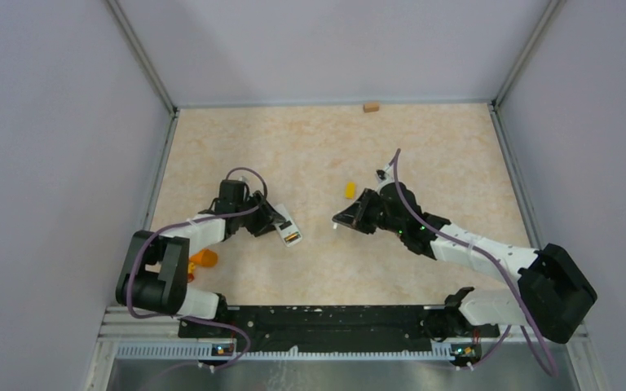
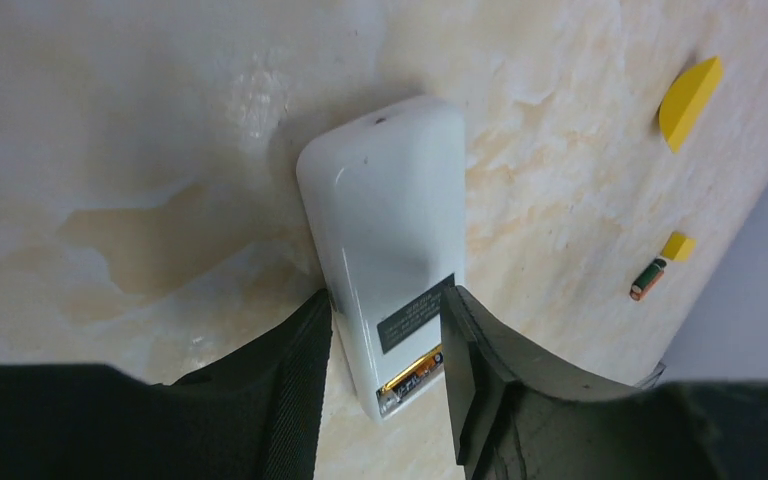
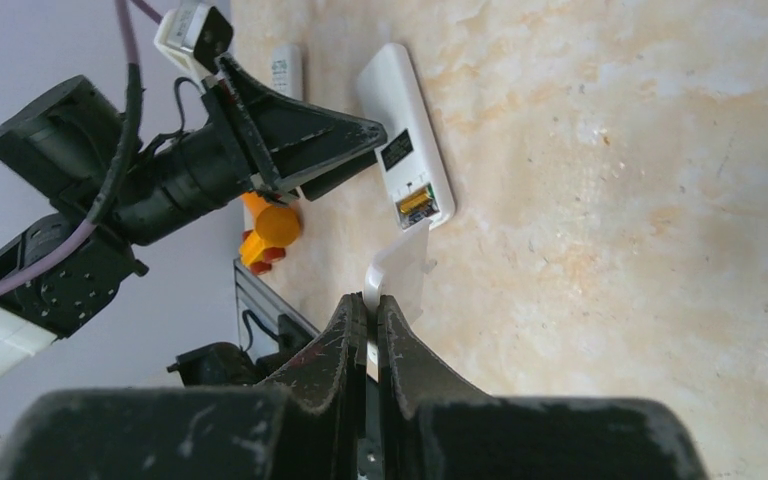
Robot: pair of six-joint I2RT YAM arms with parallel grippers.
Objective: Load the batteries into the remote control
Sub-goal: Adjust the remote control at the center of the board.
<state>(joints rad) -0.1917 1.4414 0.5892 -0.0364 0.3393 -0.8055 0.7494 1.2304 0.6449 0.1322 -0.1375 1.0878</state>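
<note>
The slim white remote control point(image 2: 388, 200) lies back-up on the mottled beige worktop point(image 2: 110, 150), its long axis running straight out from our left tool point(image 2: 385, 298). The black fingers point(image 2: 310, 340) flank the battery recess point(image 2: 415, 372) — gripping or not, we cannot tell. Just right, our right tool point(image 3: 372, 300) pinches a thin white cover plate point(image 3: 400, 268); an orange-and-black battery point(image 2: 647, 279) lies well apart — far and right.
</note>
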